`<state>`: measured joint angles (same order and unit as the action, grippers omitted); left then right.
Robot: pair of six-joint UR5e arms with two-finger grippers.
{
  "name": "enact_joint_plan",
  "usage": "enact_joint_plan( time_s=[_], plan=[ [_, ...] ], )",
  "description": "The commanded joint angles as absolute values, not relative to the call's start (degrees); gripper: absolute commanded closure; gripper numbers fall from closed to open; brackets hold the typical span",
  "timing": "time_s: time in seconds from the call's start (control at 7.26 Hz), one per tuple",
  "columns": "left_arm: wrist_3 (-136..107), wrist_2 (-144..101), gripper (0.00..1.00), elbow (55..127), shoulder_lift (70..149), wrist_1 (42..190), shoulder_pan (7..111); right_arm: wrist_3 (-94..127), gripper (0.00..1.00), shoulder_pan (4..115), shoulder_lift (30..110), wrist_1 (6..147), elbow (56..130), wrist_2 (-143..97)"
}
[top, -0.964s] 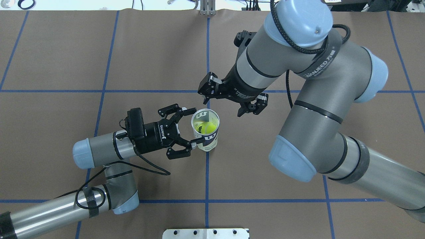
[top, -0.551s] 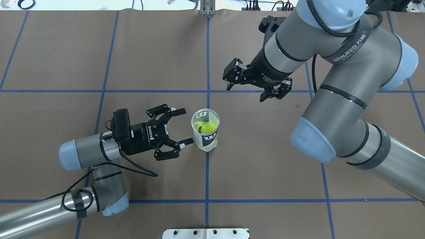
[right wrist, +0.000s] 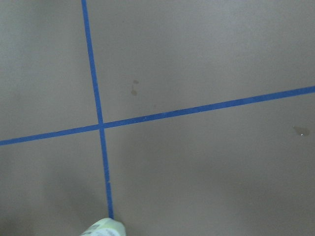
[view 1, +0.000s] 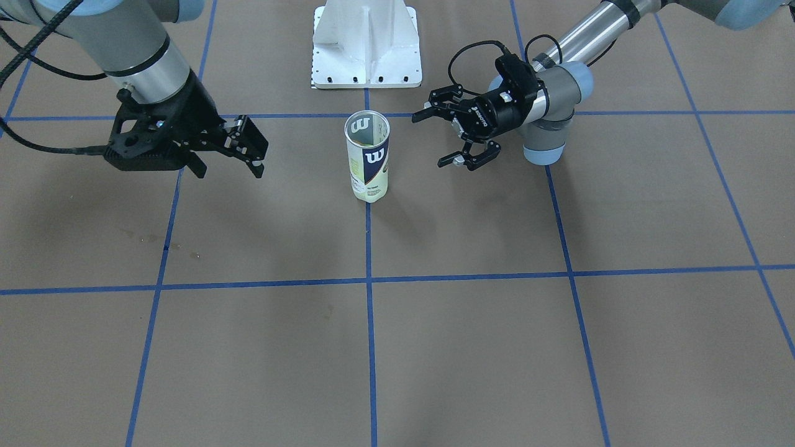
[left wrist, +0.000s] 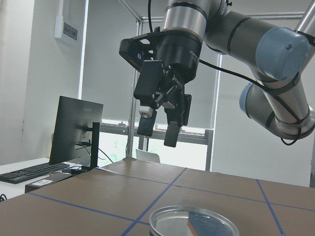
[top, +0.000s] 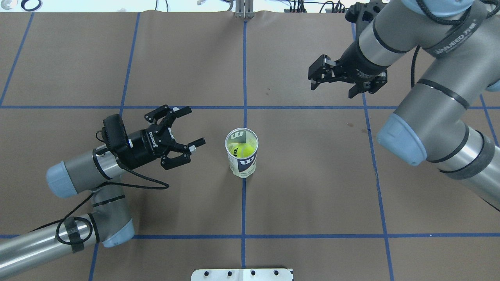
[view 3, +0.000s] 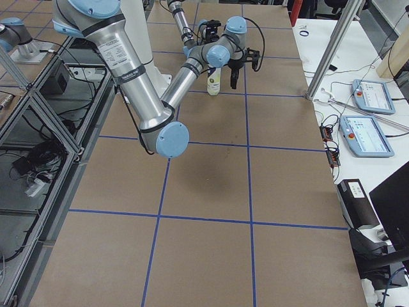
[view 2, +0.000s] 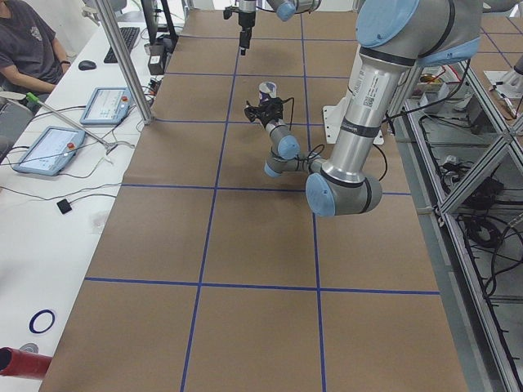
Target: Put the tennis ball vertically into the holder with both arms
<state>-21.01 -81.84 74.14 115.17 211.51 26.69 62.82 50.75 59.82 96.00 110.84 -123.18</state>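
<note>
The holder (top: 242, 155), a clear tube with a navy and white label, stands upright at the middle of the table, also in the front view (view 1: 367, 155). A yellow-green tennis ball (top: 243, 148) sits inside it. My left gripper (top: 191, 127) is open and empty, level with the holder and a short way to its left, apart from it; it also shows in the front view (view 1: 435, 139). My right gripper (top: 332, 89) is open and empty, raised beyond and to the right of the holder. In the left wrist view the right gripper (left wrist: 157, 125) hangs above the holder's rim (left wrist: 194, 223).
The brown table cover carries a blue tape grid (top: 244, 107). The white pedestal (view 1: 366, 43) stands at the robot's side of the table. In the exterior left view a person (view 2: 33, 41) and tablets (view 2: 106, 104) are beyond the far table edge.
My left gripper has drawn back to the left, away from the holder that its open fingers flanked. My right gripper has moved outward and right. The holder and ball have stayed put.
</note>
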Motion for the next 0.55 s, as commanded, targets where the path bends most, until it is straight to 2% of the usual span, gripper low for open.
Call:
enact_joint_plan(
  time_s=[0.0,0.41],
  plan=[
    [-22.57,-80.42,0.0,73.57,112.51,208.06,32.93,51.03,0.01,55.78,61.96,95.89,105.95,-123.13],
    [-30.73,-80.77,0.0,73.39,110.23,195.77,40.49,41.49,0.01,61.6,62.05,95.71,99.16,-123.22]
  ],
)
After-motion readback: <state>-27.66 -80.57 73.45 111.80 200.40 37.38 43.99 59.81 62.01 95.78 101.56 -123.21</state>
